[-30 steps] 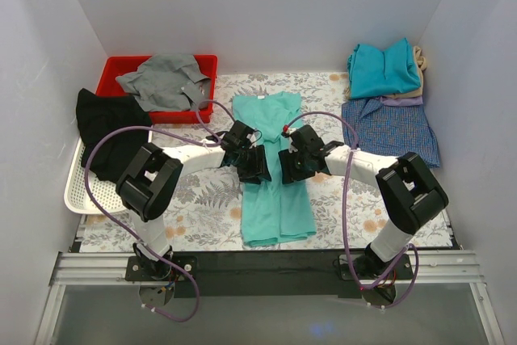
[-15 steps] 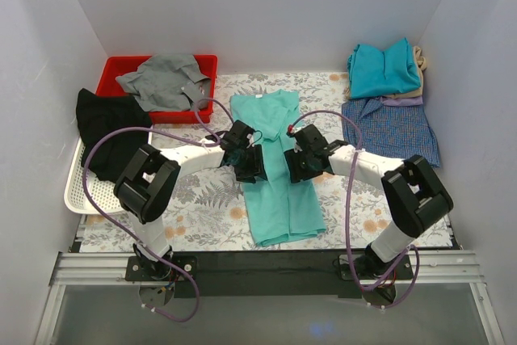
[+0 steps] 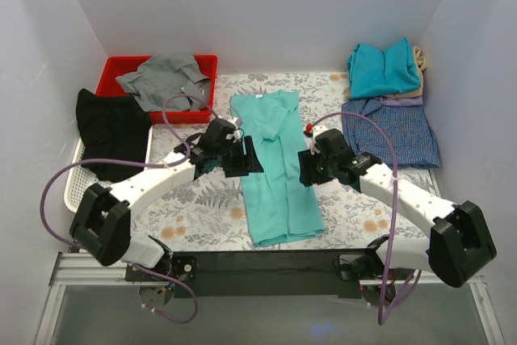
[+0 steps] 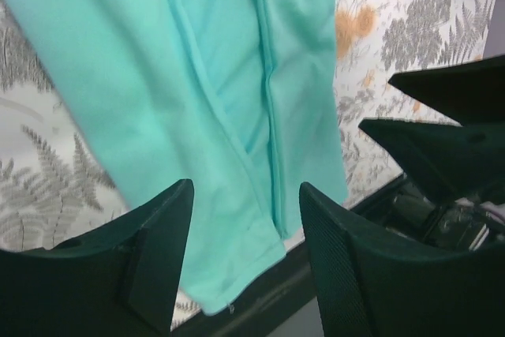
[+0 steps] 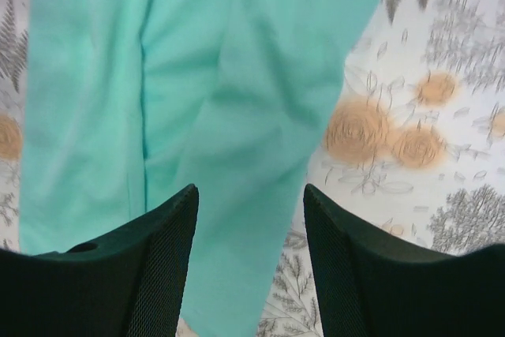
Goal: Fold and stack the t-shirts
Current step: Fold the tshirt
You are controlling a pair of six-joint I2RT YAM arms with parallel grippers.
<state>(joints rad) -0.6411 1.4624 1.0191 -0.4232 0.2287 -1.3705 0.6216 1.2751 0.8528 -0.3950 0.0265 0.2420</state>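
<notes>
Left gripper: fingers parted, nothing between them; it hangs over the left edge of the mint tee.
Right gripper: also parted and empty, over the tee's right edge (I can't say from these views whether either one touches the cloth).
Tee: flat on the floral table between both grippers, folded into a long narrow strip, collar at the far end.
Stack: far right corner, teal shirt on top, with edges of a beige shirt and a lavender shirt showing under it.
Check shirt: spread just in front of that stack.
Red bin: far left, holding a grey shirt.
Tray: white, at the left edge, with a black garment draped over it.
</notes>
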